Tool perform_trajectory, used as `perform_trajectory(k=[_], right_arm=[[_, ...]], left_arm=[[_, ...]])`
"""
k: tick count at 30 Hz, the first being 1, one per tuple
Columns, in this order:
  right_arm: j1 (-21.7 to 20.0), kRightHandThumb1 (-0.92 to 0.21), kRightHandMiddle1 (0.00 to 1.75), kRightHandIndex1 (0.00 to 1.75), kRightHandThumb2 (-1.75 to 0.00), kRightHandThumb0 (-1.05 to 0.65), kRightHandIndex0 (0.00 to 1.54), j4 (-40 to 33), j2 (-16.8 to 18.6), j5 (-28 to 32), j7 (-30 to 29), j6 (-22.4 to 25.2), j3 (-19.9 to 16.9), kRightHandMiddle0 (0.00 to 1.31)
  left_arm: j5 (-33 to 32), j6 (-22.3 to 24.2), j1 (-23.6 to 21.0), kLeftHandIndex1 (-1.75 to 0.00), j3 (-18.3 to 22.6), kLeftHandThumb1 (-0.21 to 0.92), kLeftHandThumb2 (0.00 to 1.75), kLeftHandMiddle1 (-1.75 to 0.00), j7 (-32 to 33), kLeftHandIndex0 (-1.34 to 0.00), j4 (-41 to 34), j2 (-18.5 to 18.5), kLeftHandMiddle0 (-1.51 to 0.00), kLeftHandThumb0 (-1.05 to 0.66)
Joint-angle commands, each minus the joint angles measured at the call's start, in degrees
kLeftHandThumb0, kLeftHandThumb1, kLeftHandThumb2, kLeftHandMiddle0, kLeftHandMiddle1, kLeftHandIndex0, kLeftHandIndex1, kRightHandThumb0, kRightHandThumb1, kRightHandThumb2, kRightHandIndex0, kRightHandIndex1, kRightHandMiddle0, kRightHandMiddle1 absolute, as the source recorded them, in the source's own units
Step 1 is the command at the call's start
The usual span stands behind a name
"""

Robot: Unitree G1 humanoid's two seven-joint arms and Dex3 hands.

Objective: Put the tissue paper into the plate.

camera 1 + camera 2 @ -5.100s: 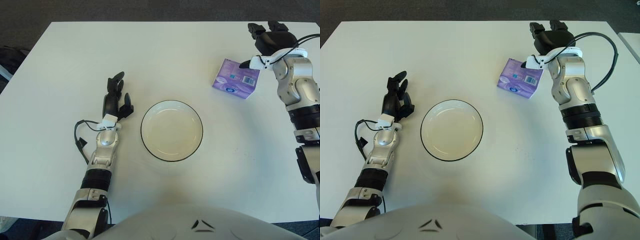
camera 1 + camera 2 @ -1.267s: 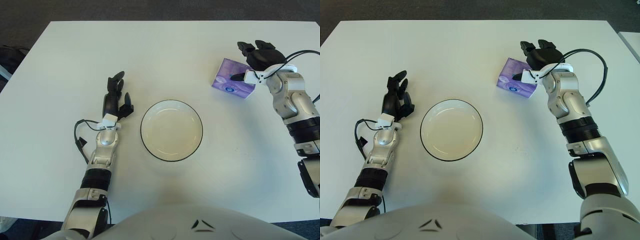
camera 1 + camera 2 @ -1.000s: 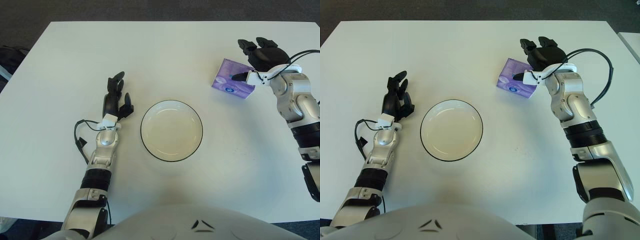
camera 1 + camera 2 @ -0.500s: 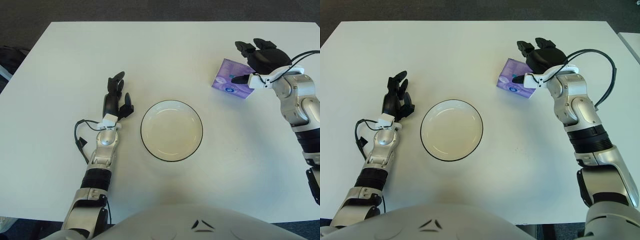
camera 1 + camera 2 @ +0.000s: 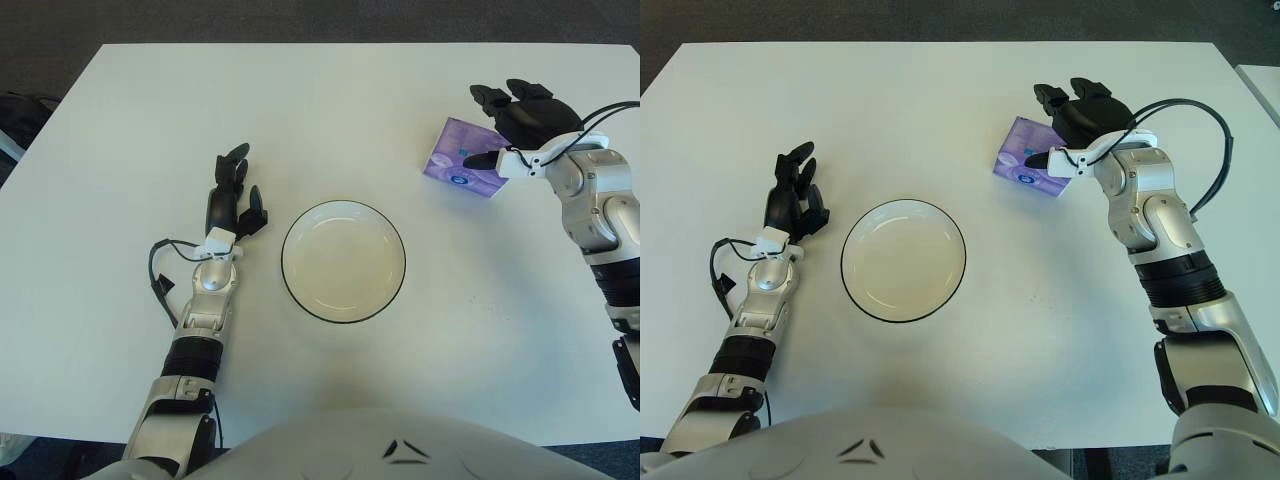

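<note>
The tissue paper pack point(image 5: 458, 158) is a purple packet lying on the white table at the right, its right part hidden under my right hand. My right hand point(image 5: 512, 122) hovers over the pack's right edge with spread fingers; its thumb point(image 5: 478, 158) points at the pack's top face, and nothing is gripped. The plate point(image 5: 343, 212) is white with a dark rim, empty, in the middle of the table, well left of the pack. My left hand point(image 5: 228, 194) shows left of the plate, fingers relaxed and holding nothing.
The white table point(image 5: 300, 110) fills most of the view, with dark floor beyond its far edge. A black cable point(image 5: 1200, 120) loops off my right forearm. A dark object point(image 5: 15, 115) sits off the table's left edge.
My right hand came down from the far right edge and shifted left over the tissue pack's right side. In the last half second it barely moved. The left arm stayed still.
</note>
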Motion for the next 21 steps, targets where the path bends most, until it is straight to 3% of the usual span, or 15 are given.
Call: perform_trajectory(k=[1,21], right_arm=[[0.28,-0.92,0.00,0.00,-0.31,-1.05,0.00,1.52,0.88,-0.43,-0.60,-0.50,0.84,0.00],[-4.49,-0.92,0.00,0.00,-0.25,-1.05,0.00,13.90,4.85,-2.66,-4.81,-1.29,4.97,0.00]], left_arm=[[0.75,0.85,5.33,-0.79,-1.36,0.92,0.87,0.00,0.38,0.00,5.76,-2.29,-0.37,-0.73],[0.52,0.90,6.09,-0.76,-1.36,0.92,0.87,0.00,0.34,0.00,4.68,-2.52,-0.38,-0.71]])
